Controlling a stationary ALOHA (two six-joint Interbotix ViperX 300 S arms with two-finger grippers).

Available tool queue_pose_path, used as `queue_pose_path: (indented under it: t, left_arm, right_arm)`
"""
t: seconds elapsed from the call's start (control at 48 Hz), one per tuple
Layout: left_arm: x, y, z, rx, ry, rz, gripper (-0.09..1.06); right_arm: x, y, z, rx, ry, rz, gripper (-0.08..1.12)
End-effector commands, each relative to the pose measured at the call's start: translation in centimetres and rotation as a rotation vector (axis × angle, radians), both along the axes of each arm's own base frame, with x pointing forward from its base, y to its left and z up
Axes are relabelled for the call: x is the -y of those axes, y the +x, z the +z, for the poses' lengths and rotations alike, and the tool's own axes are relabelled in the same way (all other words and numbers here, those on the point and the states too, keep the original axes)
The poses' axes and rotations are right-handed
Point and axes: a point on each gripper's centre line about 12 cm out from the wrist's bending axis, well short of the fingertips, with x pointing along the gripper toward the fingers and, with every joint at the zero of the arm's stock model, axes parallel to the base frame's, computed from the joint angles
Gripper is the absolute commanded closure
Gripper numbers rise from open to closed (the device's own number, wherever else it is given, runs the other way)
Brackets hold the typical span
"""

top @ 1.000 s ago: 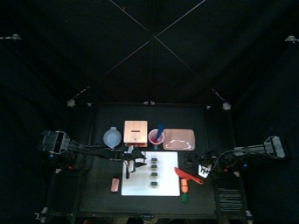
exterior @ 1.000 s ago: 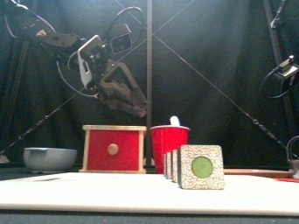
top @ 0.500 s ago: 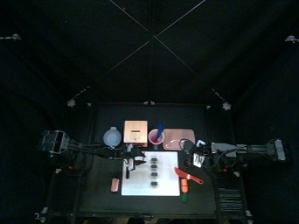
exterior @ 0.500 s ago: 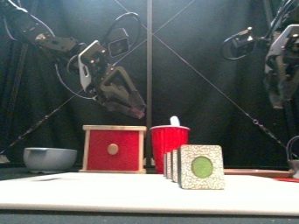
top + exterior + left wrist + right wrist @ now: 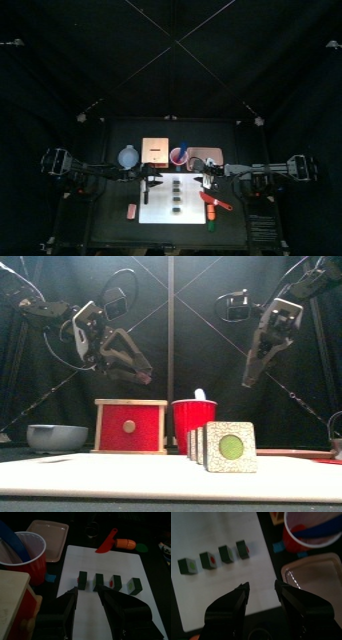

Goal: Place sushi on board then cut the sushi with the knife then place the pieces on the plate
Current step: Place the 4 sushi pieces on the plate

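Black curtains all round. On the tabletop, the white cutting board (image 5: 167, 218) has four dark green sushi roll pieces (image 5: 99, 581) standing in a row with small gaps. Left end effector (image 5: 88, 594) and right end effector (image 5: 261, 586) hover above, jaws apart, empty. Flat pink tray (image 5: 205, 157) sits just behind the board.

Two slim black arms stand here, each built of jointed links. The left arm (image 5: 100, 173) ends in a pale silver cross-plate, and below it the left gripper (image 5: 150, 376) has two long tapering jaws, grey on their outer faces. The right arm (image 5: 270, 170) and right gripper (image 5: 249, 380) match; seen close, the jaws are broad and matt black.
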Motion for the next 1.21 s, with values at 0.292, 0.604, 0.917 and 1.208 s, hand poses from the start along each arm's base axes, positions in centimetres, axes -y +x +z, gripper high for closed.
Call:
queue_pose_path:
  t: [0.292,0.604,0.917,1.208]
  left_arm:
    - [-0.8,-0.4,0.2,0.012,0.004,0.023,0.21]
    - [-0.8,-0.8,-0.3,-0.005,0.001,0.024,0.21]
    - [-0.8,-1.0,-0.6,-0.012,0.001,0.024,0.21]
    - [-0.8,-1.0,-0.8,-0.018,-0.002,0.026,0.21]
  right_arm:
    - [-0.2,5.1,-1.1,0.078,0.008,0.026,0.14]
    - [-1.3,8.2,-3.5,0.017,0.005,0.067,0.14]
    - [-1.6,9.6,-5.4,-0.035,-0.001,0.084,0.15]
    - [-1.1,10.3,-7.1,-0.076,-0.014,0.084,0.15]
